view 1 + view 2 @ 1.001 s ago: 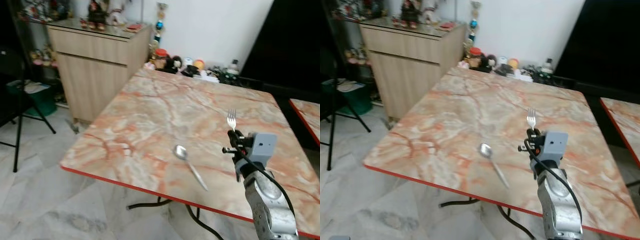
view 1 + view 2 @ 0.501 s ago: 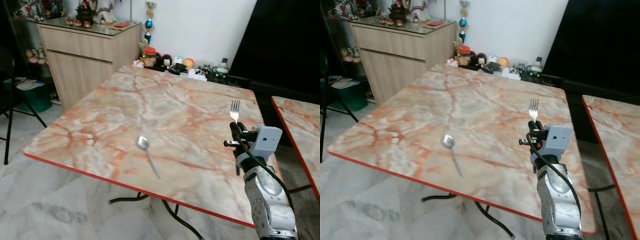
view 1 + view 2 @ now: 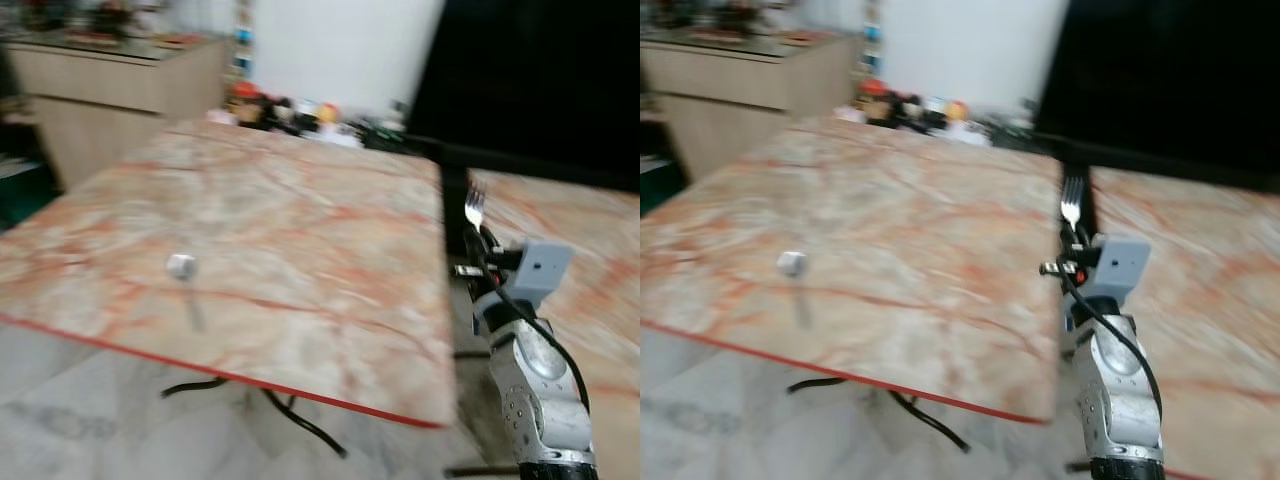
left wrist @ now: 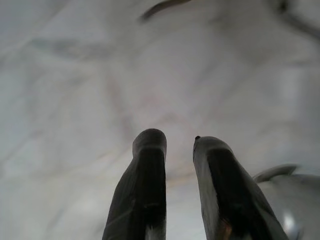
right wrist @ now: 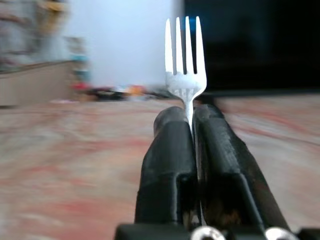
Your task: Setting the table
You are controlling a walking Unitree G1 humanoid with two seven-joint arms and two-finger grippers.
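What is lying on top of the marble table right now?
A single spoon lies on the marble table, near its front edge, badly blurred. The fork is not on it: the right claw holds it nearly level. Clutter at the far edge is too blurred to identify.

Wooden sideboard [image 3: 110, 75], far-edge clutter [image 3: 300, 108]

Motion blur smears the spoon [image 3: 183, 272] at left; the fork [image 5: 184, 65] handle is hidden between black fingers [image 5: 167, 165].

A bright polished metal fork [image 5: 185, 65] is clamped between matt black fingers [image 5: 167, 170]. A glossy marble-patterned table [image 3: 300, 230] is seen, with a shiny metal spoon [image 3: 183, 270] at 9 o'clock.
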